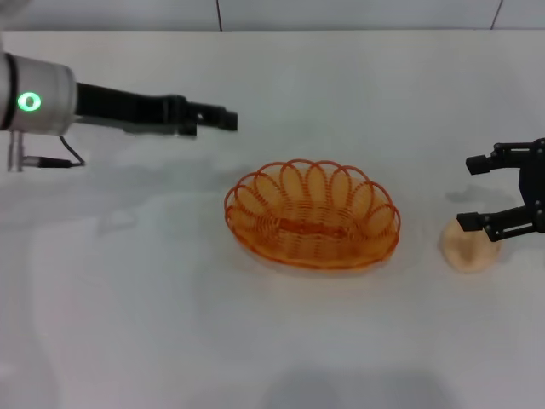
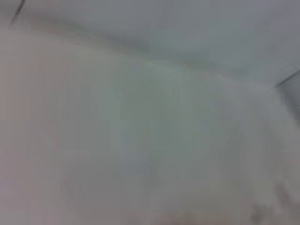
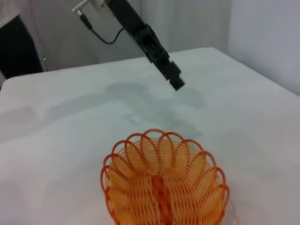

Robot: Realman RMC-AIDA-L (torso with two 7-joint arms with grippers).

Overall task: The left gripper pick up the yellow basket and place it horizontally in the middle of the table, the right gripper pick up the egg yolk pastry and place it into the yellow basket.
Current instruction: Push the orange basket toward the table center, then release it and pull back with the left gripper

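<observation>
The yellow basket (image 1: 312,215) lies flat with its long side across the middle of the white table (image 1: 170,324). It is empty, and it also shows in the right wrist view (image 3: 164,187). My left gripper (image 1: 223,118) hovers above the table behind and to the left of the basket, apart from it; the right wrist view (image 3: 174,80) shows it too. My right gripper (image 1: 473,192) is open at the right edge, one finger over the egg yolk pastry (image 1: 468,248), which lies on the table right of the basket.
The left arm's white-grey segment with the green ring light (image 1: 30,102) reaches in from the far left. The table's back edge meets a wall (image 1: 255,13). The left wrist view shows only blurred white surface.
</observation>
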